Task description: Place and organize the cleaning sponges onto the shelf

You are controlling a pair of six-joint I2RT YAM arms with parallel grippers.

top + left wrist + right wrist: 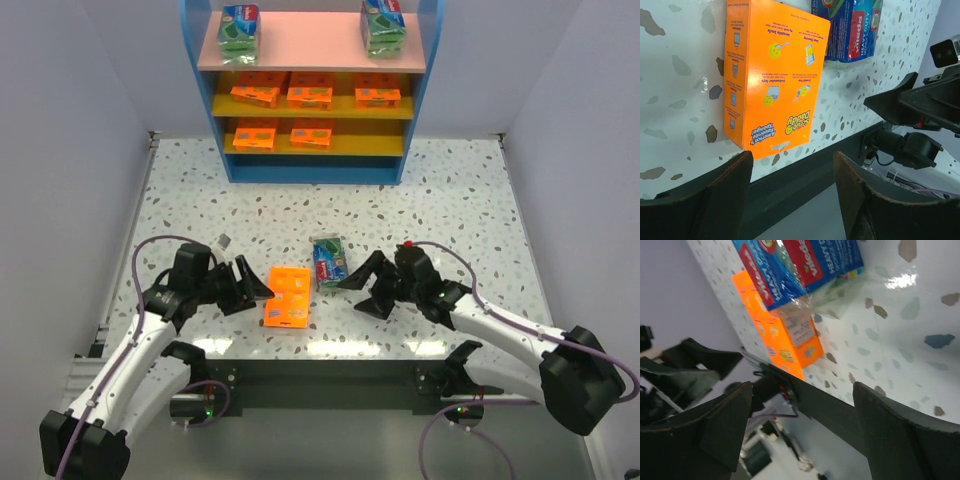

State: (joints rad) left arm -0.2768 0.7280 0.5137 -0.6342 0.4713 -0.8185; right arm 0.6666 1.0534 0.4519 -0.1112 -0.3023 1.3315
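Orange pack [287,297] is lying flat on the speckled table [450,200], a bit below the middle of the frame. A green-and-blue pack [328,262] is sitting right off its upper right corner, so close I can't tell if they're touching.

The left claw [252,288] is hanging just left of the orange pack, jaws apart, gripping nothing. The right claw [358,292] is sitting just right of the green-and-blue one, jaws spread wide, also empty.

The shelf [312,168] is standing at the top centre. Two wrapped green-and-blue ones [240,30] are sitting at either end of the pink board. Three orange ones [310,96] are lying on the upper yellow board, and two more [311,135] on the lower one, towards the left.
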